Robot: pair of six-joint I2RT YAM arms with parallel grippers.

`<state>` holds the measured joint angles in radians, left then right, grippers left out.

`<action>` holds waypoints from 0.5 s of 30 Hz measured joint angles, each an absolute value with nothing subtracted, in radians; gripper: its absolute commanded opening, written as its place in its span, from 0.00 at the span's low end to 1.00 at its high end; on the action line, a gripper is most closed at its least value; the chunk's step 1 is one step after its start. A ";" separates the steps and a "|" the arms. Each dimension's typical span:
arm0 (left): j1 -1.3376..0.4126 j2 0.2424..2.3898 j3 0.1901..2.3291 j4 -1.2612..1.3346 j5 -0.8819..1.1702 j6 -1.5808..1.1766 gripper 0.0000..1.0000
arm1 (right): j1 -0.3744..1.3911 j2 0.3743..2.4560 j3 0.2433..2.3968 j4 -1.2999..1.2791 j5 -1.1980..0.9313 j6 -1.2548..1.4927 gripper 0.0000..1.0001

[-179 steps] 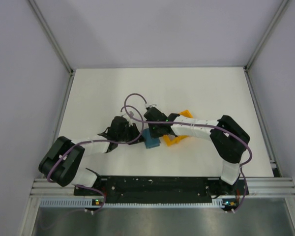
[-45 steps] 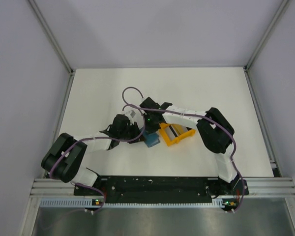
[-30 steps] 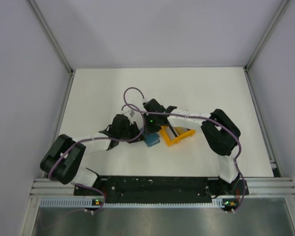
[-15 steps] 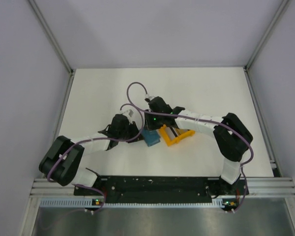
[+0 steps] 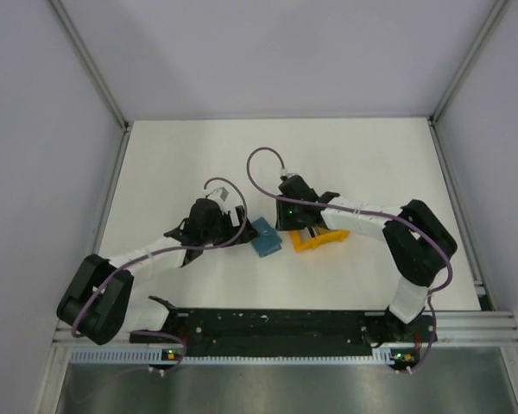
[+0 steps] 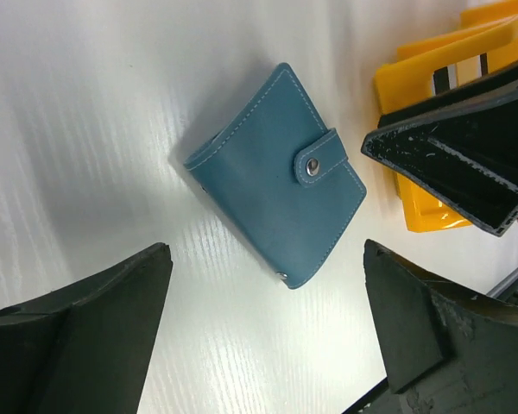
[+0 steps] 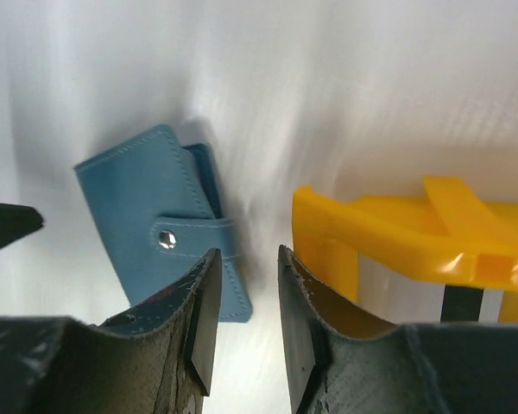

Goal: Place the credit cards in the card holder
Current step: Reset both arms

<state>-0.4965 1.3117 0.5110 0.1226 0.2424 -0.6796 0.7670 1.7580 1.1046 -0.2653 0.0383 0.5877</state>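
- fingers of l gripper [image 6: 266, 250] spread wide, empty
- r gripper [image 7: 248, 254] fingers slightly apart, empty
- card holder [image 6: 276, 172] snapped shut, flat on table, btwn the grippers
- orange rack [image 7: 397, 233] just right of it

orange rack [image 7: 371, 228] half out of frame; card holder [image 7: 142, 194] corner behind right hand [image 7: 246, 259]

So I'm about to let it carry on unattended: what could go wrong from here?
The card holder lies snapped shut and loose on the table, with nothing holding it; prying at the snap may just slide it. The right gripper hangs over the narrow gap between card holder and orange rack, so a sideways move could knock either.
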 measured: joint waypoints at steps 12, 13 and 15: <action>-0.492 1.285 0.561 0.015 0.143 -0.675 0.98 | 0.660 1.679 0.962 -0.277 0.090 0.582 0.50; -0.492 1.285 0.563 0.010 0.136 -0.673 0.98 | 0.654 1.670 0.957 -0.280 0.097 0.578 0.53; -0.491 1.285 0.570 -0.009 0.113 -0.670 0.98 | 0.644 1.650 0.948 -0.279 0.108 0.559 0.61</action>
